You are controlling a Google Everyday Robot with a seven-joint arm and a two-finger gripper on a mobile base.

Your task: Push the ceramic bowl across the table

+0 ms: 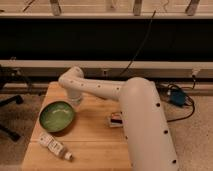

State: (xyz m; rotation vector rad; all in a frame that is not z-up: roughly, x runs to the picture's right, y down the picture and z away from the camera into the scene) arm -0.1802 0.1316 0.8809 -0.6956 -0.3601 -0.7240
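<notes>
Near the counter's (92, 142) left edge: ceramic bowl (57, 116), round, shallow, glossy green with darker rim, upright, its left side at or slightly past the edge. Up and to the right of the bowl, just beside its far rim: tool (75, 99), at the end of a white, smooth, tubular arm (142, 125) bent at a rounded elbow; contact with the rim not resolvable, and open or closed state cannot be told. Bowl thus down-left of the tool; round, so no long axis to align. Likely little travel left in that direction before the edge. Below the bowl, near but apart: small white bottle (54, 147) lying on its side. Right of centre, against the arm: small flat packet (116, 120). Counter: light wooden planks, matte.
</notes>
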